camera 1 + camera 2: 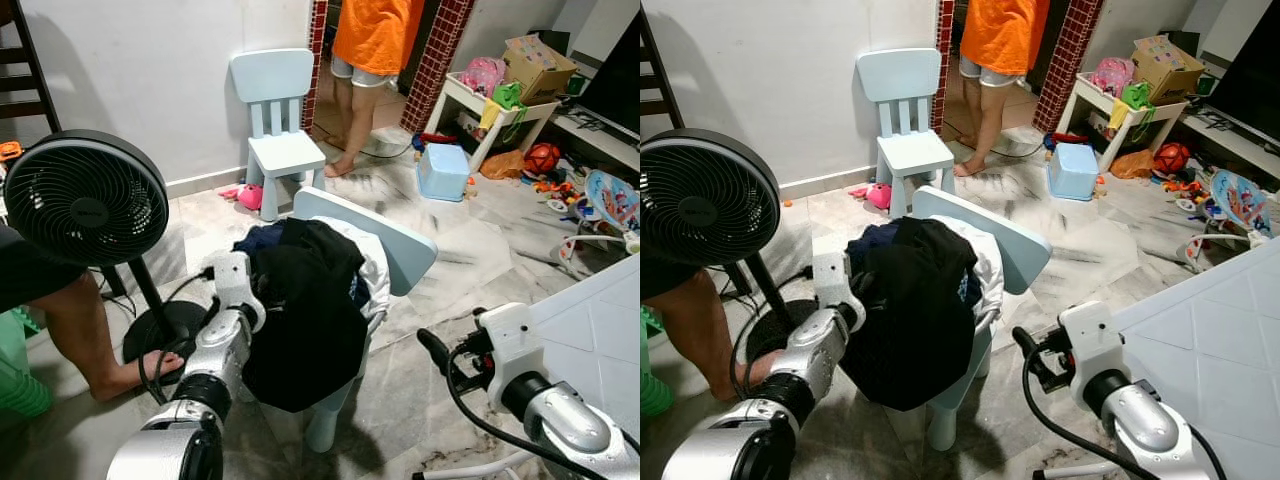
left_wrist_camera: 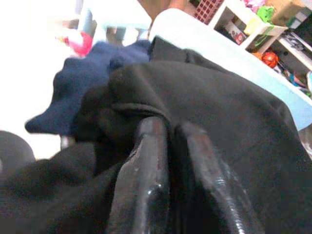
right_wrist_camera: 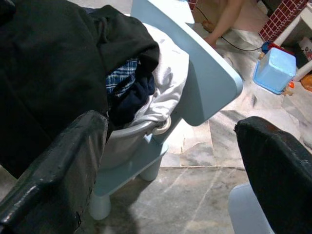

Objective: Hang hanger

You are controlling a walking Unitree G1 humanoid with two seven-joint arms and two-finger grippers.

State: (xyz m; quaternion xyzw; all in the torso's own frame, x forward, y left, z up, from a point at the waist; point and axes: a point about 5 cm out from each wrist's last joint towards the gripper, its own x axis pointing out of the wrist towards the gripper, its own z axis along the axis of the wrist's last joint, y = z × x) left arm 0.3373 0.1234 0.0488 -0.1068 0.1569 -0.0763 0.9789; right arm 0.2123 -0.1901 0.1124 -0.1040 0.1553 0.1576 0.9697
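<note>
Grippers at clothes-laden chair, hanger not visible

Clothing is heaped on a tilted pale blue child's chair (image 1: pixel 400 245): a black garment (image 1: pixel 305 310) lies on top, over navy, plaid and white pieces. The left gripper (image 2: pixel 168 141) is pressed into the black garment, its fingers nearly together with a fold of the cloth pinched between them. The right gripper (image 3: pixel 170 161) hovers just beside the chair, its fingers spread wide and holding nothing. The grey rim of a basket with a white handle shows under the white cloth. A black fan (image 1: pixel 85 200) stands to the left; a second chair (image 1: pixel 278 120) stands at the wall.
</note>
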